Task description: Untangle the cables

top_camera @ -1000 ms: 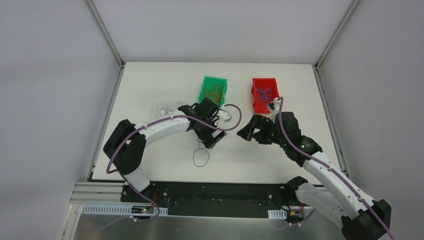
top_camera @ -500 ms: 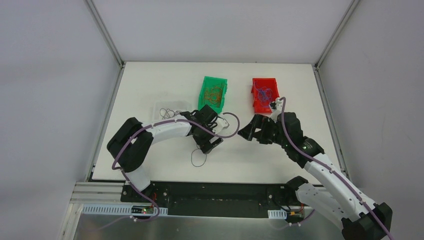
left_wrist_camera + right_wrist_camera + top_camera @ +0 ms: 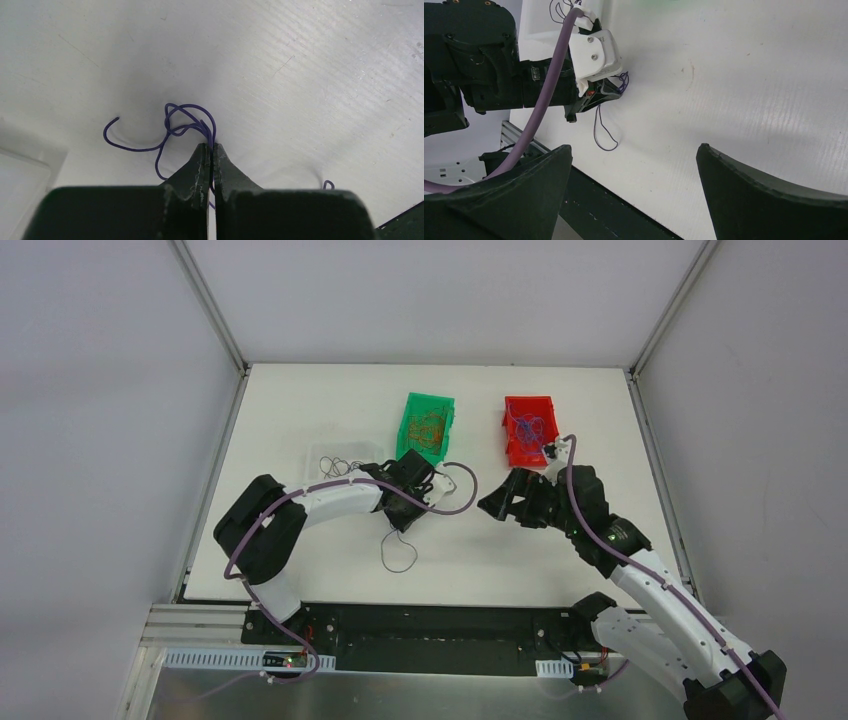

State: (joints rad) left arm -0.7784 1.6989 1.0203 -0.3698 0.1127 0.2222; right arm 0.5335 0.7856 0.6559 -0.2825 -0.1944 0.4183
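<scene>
Left claw pinches a purple cable at its loop, on the surface just near-side of the green bin, presumably to draw it free; right claw stands wide open.

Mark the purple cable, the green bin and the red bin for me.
purple cable (image 3: 176, 131), left wrist view, on the crossing strands in the middle of the tangle.
green bin (image 3: 431, 398), top external view, on its far rim.
red bin (image 3: 528, 400), top external view, on its far rim.

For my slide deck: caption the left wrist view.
Left gripper, jaws shut, pinching a tangled purple cable on the white table.
</scene>
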